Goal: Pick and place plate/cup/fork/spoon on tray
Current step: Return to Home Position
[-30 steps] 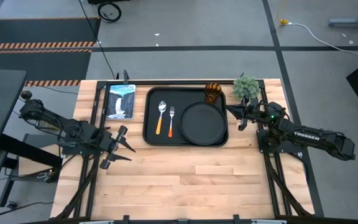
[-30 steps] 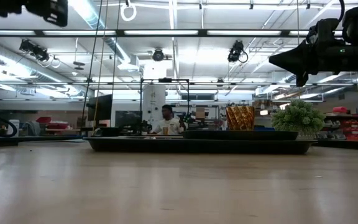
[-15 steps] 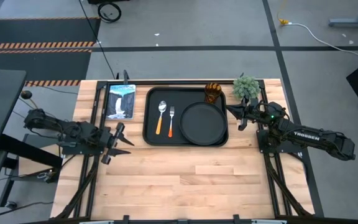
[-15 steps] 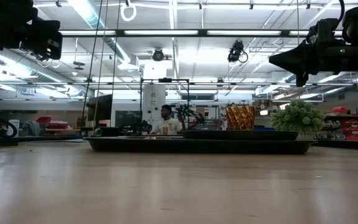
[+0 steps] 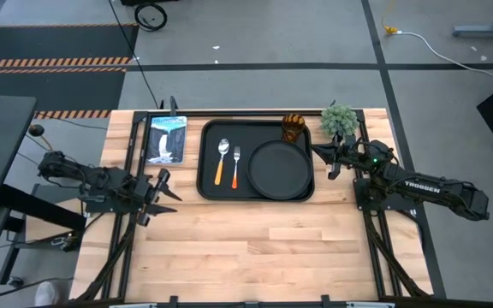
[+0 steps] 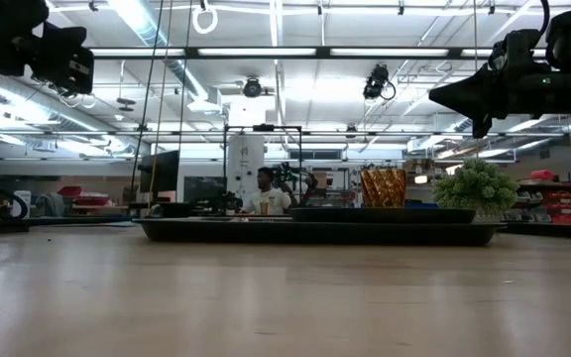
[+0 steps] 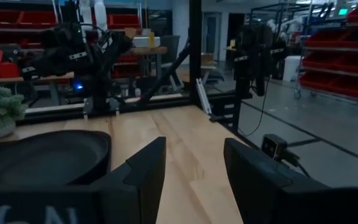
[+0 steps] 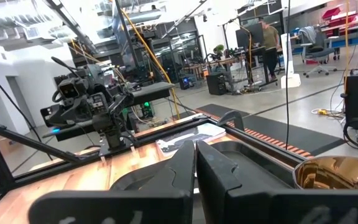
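Note:
The black tray (image 5: 208, 190) lies at the table's far middle. On it lie the round black plate (image 5: 280, 168), the amber cup (image 5: 293, 127) at its far right corner, the spoon (image 5: 221, 161) and the fork (image 5: 235, 166). My left gripper (image 5: 163, 198) is open and empty, above the table left of the tray. My right gripper (image 5: 321, 159) is shut and empty, raised just right of the tray, near the plate.
A small green potted plant (image 5: 338, 120) stands right of the cup, close behind my right gripper. A picture card (image 5: 166, 139) lies left of the tray. The near half of the wooden table (image 5: 255, 257) is bare wood. A person shows far off in the room (image 6: 264, 190).
My left arm has come down a little, its gripper staying open and empty. The tray and the things on it have stayed where they were.

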`<state>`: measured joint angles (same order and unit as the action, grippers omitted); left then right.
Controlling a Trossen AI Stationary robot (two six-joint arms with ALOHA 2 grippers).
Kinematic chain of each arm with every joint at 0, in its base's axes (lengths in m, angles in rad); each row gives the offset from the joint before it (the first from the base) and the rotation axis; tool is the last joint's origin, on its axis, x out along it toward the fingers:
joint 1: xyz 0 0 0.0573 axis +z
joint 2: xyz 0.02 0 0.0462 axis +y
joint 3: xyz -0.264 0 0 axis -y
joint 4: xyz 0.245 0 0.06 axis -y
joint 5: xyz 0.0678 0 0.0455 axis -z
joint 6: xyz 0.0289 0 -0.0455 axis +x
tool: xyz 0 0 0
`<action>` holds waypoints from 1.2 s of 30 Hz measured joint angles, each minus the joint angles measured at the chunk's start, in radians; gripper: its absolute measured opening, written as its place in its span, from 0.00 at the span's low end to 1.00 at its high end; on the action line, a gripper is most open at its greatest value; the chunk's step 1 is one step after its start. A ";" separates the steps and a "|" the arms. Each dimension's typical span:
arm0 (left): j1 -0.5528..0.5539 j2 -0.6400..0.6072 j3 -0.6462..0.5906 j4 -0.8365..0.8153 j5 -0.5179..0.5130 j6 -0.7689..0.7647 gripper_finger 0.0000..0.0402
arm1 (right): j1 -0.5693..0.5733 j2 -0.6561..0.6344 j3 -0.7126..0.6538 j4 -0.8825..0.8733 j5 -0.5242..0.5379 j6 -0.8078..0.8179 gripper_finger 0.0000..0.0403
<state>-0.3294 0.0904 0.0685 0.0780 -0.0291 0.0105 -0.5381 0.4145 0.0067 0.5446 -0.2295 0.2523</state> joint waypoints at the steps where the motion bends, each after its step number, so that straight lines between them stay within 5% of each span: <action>1: -0.003 -0.003 0.000 0.000 0.000 0.000 0.43 | 0.000 0.000 0.000 0.000 0.000 0.000 0.06; 36: -0.010 -0.034 0.000 0.000 0.000 0.000 0.43 | 0.000 0.000 0.000 0.000 0.000 0.000 0.06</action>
<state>-0.3397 0.0563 0.0685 0.0778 -0.0296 0.0105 -0.5381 0.4145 0.0067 0.5446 -0.2291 0.2523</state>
